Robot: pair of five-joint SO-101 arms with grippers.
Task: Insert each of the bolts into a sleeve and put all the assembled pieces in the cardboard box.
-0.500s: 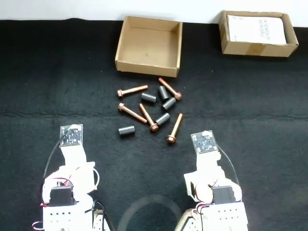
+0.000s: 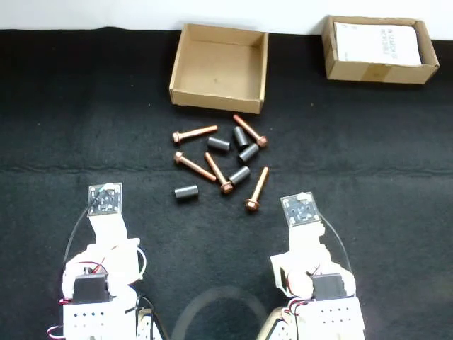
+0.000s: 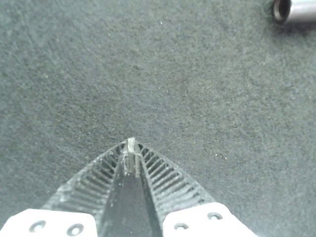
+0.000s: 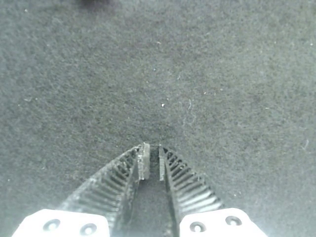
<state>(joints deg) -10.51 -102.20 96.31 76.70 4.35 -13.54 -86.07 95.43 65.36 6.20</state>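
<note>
Several copper bolts lie loose on the black mat in the high view, among them one [image 2: 195, 133] at the left of the cluster and one [image 2: 257, 188] at the front right. Several dark grey sleeves are scattered between them, such as one [image 2: 219, 144] in the middle and one [image 2: 186, 192] at the front left. That front sleeve's end [image 3: 295, 10] appears in the left wrist view. The open cardboard box [image 2: 181, 71] stands just behind the cluster with nothing in it. My left gripper [image 3: 131, 147] is shut and holds nothing. My right gripper [image 4: 152, 151] is slightly open over bare mat.
A second cardboard box [image 2: 378, 71] holding a printed sheet stands at the back right. The two arms [image 2: 105, 200] [image 2: 300, 210] sit at the front edge, left and right of the parts. Black mat stretches to either side of the cluster.
</note>
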